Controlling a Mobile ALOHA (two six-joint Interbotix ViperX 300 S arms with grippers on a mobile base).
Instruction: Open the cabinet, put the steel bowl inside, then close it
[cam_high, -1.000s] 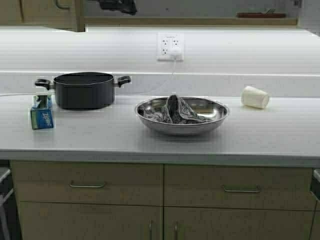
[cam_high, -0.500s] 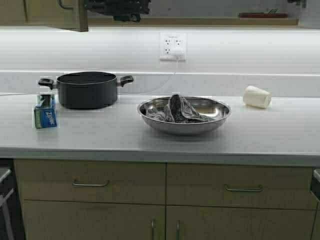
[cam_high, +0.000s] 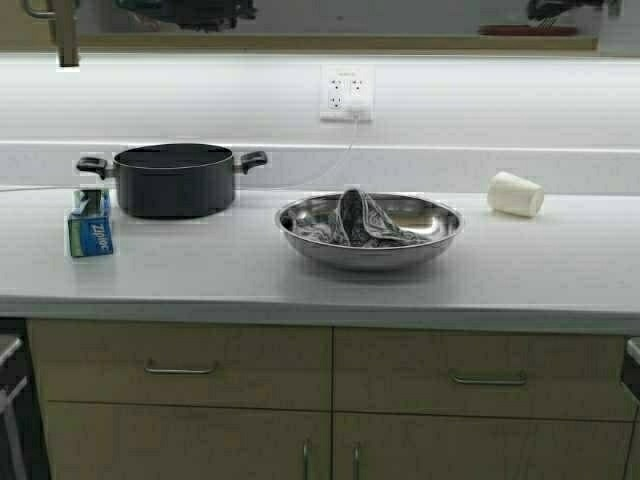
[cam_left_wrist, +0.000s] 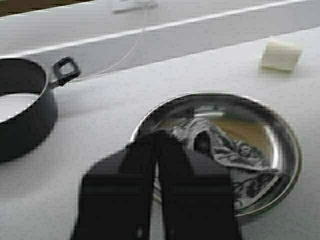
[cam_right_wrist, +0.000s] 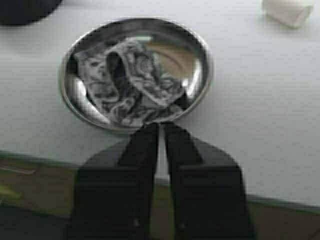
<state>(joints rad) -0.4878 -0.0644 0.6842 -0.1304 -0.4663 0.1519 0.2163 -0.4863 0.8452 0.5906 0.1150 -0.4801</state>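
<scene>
The steel bowl sits on the white counter with a crumpled patterned cloth in it. Above, the cabinet's left door stands swung out, showing only its edge, and the wood-edged shelf is exposed. My left gripper hangs high in front of the cabinet opening. It is shut on nothing, and its wrist view looks down past the gripper onto the bowl. My right gripper is high at the right, also shut and empty, above the bowl.
A black two-handled pot stands left of the bowl, with a blue Ziploc box before it. A white paper cup lies on its side at the right. A wall outlet has a cord plugged in. Drawers run below the counter.
The cabinet's left door has swung farther open to the left. The left gripper has drifted left along the opening, and the right gripper has come into view at the top right.
</scene>
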